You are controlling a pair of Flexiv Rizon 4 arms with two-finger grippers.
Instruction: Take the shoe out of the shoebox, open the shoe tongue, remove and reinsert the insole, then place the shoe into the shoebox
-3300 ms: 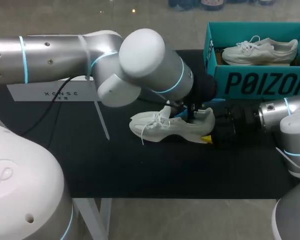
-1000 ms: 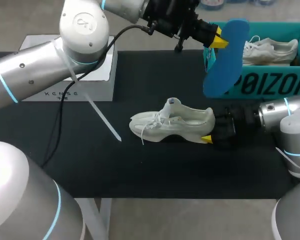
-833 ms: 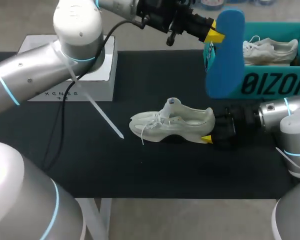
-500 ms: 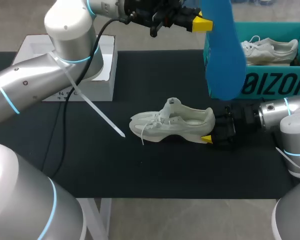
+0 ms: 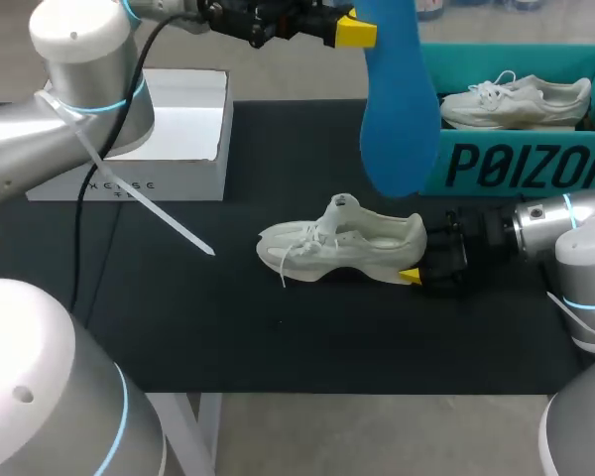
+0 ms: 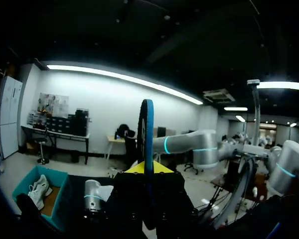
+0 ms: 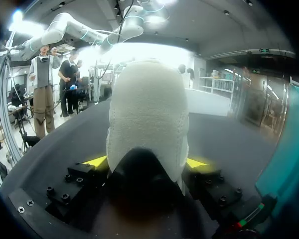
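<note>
A white shoe [image 5: 342, 248] stands upright on the black table [image 5: 228, 327], toe pointing left. My right gripper [image 5: 416, 270] is shut on its heel; in the right wrist view the heel [image 7: 147, 119] fills the gap of the gripper [image 7: 147, 164] between the yellow fingertips [image 7: 97, 161]. High above the table's back, my left gripper [image 5: 362, 30] is shut on the top end of a blue insole [image 5: 397, 99], which hangs down in front of the teal shoebox [image 5: 521, 164]. The left wrist view shows the insole [image 6: 147, 129] edge-on, rising from the gripper [image 6: 148, 169].
A second white shoe [image 5: 516, 99] lies inside the shoebox at the back right. A white box [image 5: 169, 139] sits at the back left. A thin white strap [image 5: 164, 223] hangs from my left arm over the left of the table.
My left arm has lifted the blue insole high above the table. The shoe and my right gripper have stayed put.
</note>
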